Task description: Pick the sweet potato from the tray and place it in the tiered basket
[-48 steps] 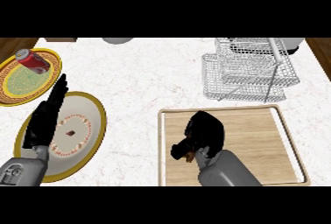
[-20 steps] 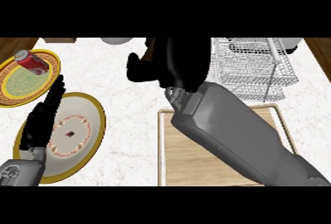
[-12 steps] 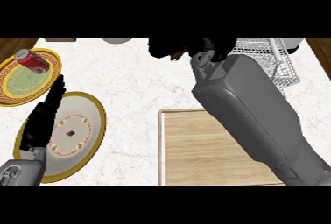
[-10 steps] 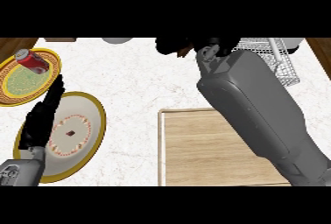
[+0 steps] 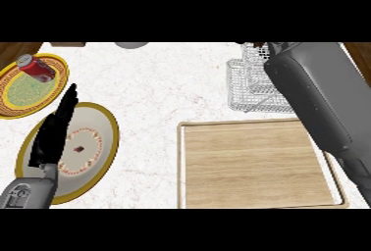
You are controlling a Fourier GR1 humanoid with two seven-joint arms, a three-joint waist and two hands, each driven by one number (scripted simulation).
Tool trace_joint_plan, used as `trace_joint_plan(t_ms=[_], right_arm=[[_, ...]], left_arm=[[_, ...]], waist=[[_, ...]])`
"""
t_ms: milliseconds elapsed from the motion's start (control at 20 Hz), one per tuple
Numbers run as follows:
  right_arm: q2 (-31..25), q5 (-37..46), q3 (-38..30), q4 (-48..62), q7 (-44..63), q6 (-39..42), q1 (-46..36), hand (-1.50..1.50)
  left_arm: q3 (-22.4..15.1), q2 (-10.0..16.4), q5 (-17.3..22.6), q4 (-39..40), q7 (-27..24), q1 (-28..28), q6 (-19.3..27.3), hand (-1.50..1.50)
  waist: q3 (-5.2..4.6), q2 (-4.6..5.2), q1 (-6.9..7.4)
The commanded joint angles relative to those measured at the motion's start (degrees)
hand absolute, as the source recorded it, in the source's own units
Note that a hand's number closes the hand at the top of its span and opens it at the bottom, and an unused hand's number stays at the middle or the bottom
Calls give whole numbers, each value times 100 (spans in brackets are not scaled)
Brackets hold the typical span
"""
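The wooden tray [image 5: 217, 196] lies at the lower right with nothing on it. No sweet potato shows anywhere in the head view. My right forearm [image 5: 319, 103] crosses the tray's right side and runs up over the wire tiered basket [image 5: 250, 86] at the top right. Only a sliver of my right hand [image 5: 255, 45] shows at the view's top edge, above the basket. My left hand [image 5: 54, 132] rests open and flat over a gold-rimmed white plate at the left.
A gold-rimmed white plate [image 5: 98, 147] lies under my left hand. A yellow patterned plate [image 5: 14, 93] at the far left carries a red can [image 5: 36, 68]. A grey round object [image 5: 131, 44] peeks in at the top edge. White marble counter [image 5: 159, 88] spreads between the plates and the basket.
My right hand rose from the tray, swung up past the counter's middle and moved right over the basket. The tray now lies bare. My left hand stayed still.
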Motion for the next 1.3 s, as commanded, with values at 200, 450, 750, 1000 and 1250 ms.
trace_joint_plan(t_ms=[200, 450, 750, 1000, 1250], right_arm=[[-298, 41, -423, 533, -1072, -61, 293, 150], [-527, -375, -899, 851, -1978, -253, 597, 150], [-277, -587, -1152, 959, -2206, -85, 911, 150], [-68, -1097, -1840, 1759, -2023, -262, 874, -150], [73, -1367, -2123, 1322, -2501, -872, 1359, -150]], left_arm=[[280, 30, 53, 305, -186, -99, -232, 0], [249, 132, 4, -343, 234, 32, -316, 0], [389, 110, -76, -205, 89, 63, -354, 0], [279, -177, -96, -51, -179, 100, -253, 0], [495, 120, -53, -131, 8, 18, -474, 0]], waist=[[1, -4, -8], [6, -6, 17], [3, -11, -3], [3, 16, 46], [6, -9, -10]])
